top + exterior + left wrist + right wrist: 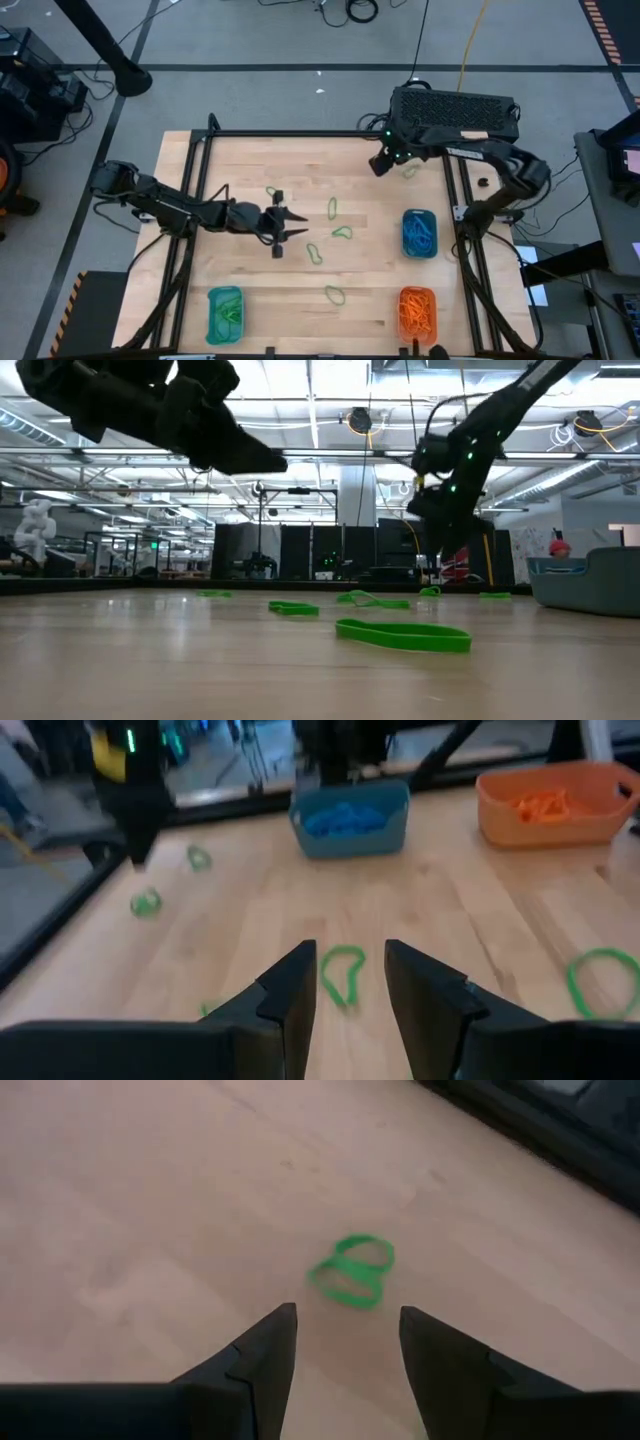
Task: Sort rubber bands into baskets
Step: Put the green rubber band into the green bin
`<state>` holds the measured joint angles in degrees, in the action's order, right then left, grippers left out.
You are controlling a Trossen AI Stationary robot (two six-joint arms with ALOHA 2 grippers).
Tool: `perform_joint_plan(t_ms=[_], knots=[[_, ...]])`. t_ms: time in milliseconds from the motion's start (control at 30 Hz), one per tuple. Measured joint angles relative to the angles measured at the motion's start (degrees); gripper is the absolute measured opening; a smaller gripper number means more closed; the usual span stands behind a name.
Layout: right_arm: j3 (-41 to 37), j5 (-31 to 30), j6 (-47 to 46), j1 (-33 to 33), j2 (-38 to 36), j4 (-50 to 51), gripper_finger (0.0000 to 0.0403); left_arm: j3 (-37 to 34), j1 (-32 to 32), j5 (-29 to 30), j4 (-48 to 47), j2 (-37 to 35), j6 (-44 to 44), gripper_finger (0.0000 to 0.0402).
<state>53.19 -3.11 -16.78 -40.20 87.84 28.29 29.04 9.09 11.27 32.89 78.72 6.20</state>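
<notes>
Left end effector (345, 1000) parted and empty before a green rubber band (342, 973); right end effector (345, 1348) likewise, farther off.

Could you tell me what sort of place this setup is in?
Probably a robotics lab or workshop: a wooden table with a black frame stands on a grey floor strewn with cables, and the low view shows a large hall with ceiling strip lights and more equipment racks behind.
</notes>
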Motion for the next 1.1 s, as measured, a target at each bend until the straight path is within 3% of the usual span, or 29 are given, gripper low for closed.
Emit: perform_joint_plan(t_ms=[233,567,967,1100], knots=[[2.6,-1.5,-3.12,-2.83,7.81,-1.35,0.0171,-0.42,-0.07,-0.64,6.43,-0.02,3.28,0.0129],[5.84,2.44,-2.97,-2.84,15.28,-0.01,0.0162,-0.42,-0.07,-3.72,2.96,0.0,2.06,0.0129],[6.25,3.54,-0.93,-2.83,14.95,3.08,0.0015,-0.42,0.15,-5.27,1.07,0.0,0.13,0.0129],[6.23,4.15,-0.34,-2.79,13.65,4.68,0.0007,-0.42,0.3,-5.27,1.28,0.0,0.13,0.0129]])
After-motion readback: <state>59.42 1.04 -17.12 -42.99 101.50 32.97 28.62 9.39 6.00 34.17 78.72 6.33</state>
